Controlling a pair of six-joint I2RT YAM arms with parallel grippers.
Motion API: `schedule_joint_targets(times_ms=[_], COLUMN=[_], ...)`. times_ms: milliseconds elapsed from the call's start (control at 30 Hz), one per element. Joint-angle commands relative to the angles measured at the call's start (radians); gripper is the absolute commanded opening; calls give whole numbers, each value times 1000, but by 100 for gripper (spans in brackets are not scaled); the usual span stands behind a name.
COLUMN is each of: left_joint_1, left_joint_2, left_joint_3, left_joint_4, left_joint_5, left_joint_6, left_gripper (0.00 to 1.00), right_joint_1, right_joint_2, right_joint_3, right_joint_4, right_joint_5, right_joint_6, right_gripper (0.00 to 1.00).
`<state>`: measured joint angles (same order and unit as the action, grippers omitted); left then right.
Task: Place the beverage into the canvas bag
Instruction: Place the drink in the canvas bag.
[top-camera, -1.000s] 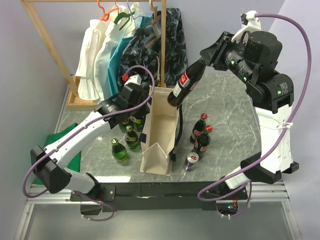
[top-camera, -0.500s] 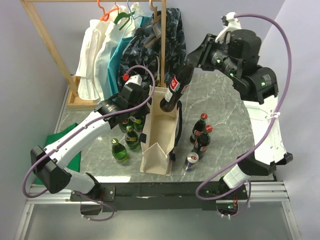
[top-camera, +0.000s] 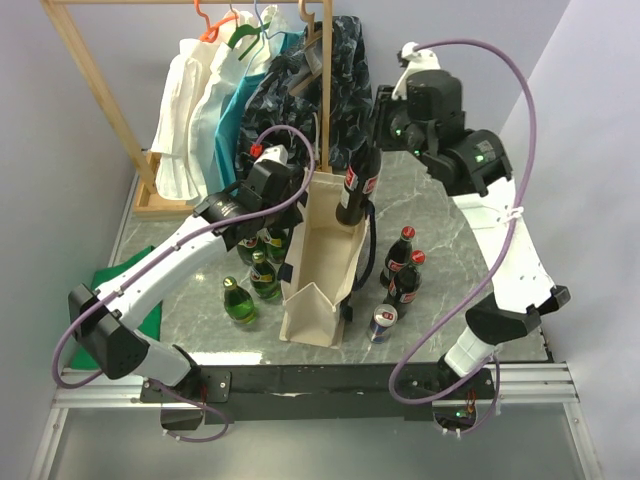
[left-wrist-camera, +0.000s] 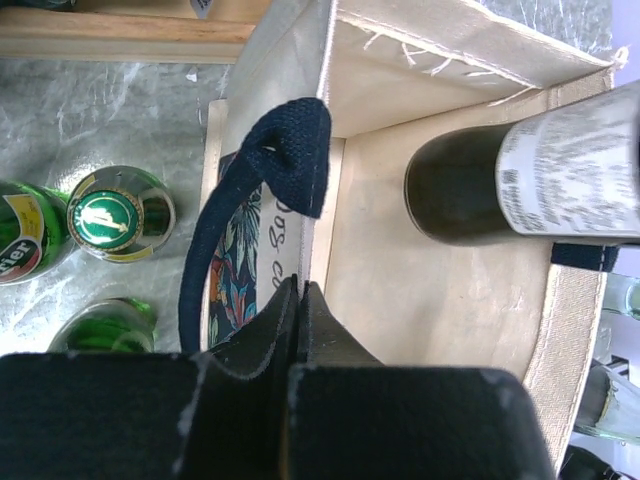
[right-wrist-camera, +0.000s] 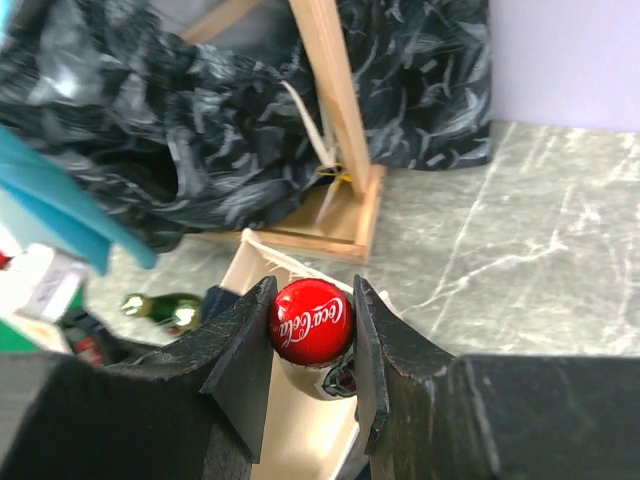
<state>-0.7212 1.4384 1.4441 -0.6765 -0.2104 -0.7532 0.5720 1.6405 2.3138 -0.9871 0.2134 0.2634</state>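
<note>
Your right gripper is clamped on the bottle's neck. The base hangs in the bag's mouth at its far end, close to the right wall. Your left gripper is pinched shut on the bag's left wall.

Risk: the base snags that right wall or the far rim and shoves the bag into the cola bottles on its right.

Free room lies toward the near end; the rack post crowds the far side.

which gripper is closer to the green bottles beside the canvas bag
Left. The left gripper pinches the rim of the canvas bag beside the green bottles; the right gripper holds a Coca-Cola bottle at the bag's far end.
</note>
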Motion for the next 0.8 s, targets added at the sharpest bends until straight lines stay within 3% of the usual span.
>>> schedule_joint_targets(times_ms=[0,300,767], left_joint_1=[-3,-3,-1], left_joint_2=[5,-3,-67], left_joint_3=[58,52,13], left_joint_4=[-9,-17,-43], left_joint_5=[-9,-15,-78], left_joint_6=[-5,-26,-67], left_gripper=[1,1,1], right_joint_1=[43,120,59], right_joint_2=[-74,-77,-65], right_joint_3=[-65,-223,-335], right_joint_4=[310,421,472], right_joint_5=[128,236,250], right_joint_6=[-39,-88,-109], right_gripper=[0,0,0])
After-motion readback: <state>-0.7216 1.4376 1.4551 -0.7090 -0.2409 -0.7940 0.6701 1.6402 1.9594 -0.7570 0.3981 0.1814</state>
